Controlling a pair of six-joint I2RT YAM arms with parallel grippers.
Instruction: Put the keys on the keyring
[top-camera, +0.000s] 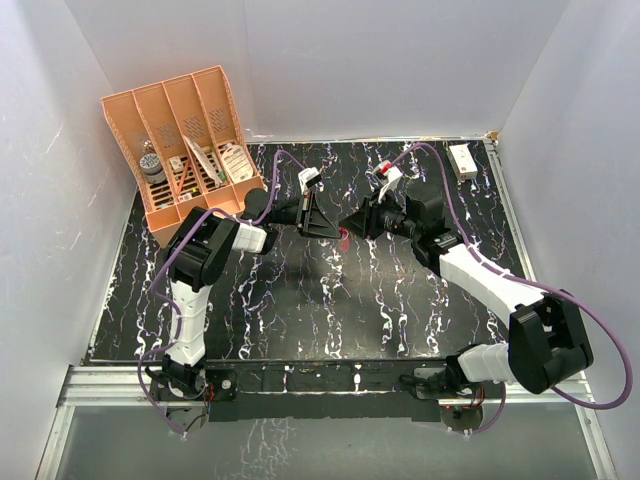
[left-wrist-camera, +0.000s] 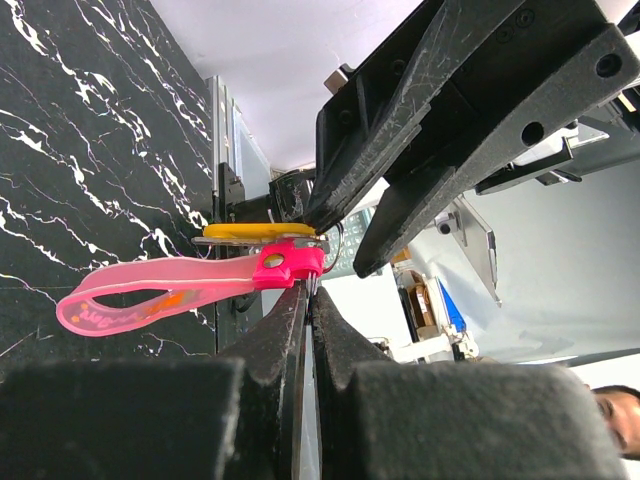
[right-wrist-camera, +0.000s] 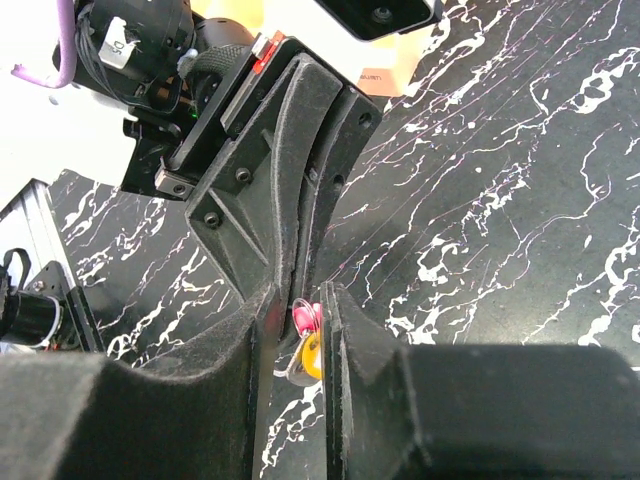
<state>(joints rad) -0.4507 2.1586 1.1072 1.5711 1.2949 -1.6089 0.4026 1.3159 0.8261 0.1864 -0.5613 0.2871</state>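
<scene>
Across the middle of the overhead view lay a black marbled table (top-camera: 300, 310), with an orange file rack (top-camera: 185, 140) at upper left. Near the centre of that view, the two grippers met tip to tip. The left gripper (left-wrist-camera: 310, 295) was pressed together, pinching the pink keyring (left-wrist-camera: 170, 290) at its ring end, strap loop sticking out free. The right gripper (right-wrist-camera: 300, 300) was slightly open near the small yellow key (left-wrist-camera: 258, 231), which touched the keyring's ring end.

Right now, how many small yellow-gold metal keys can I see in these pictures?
1. The small yellow-gold metal key sits just outside the right gripper's fingertips, beside the pink strap keyring that the left gripper grips. Others may be hidden.
</scene>
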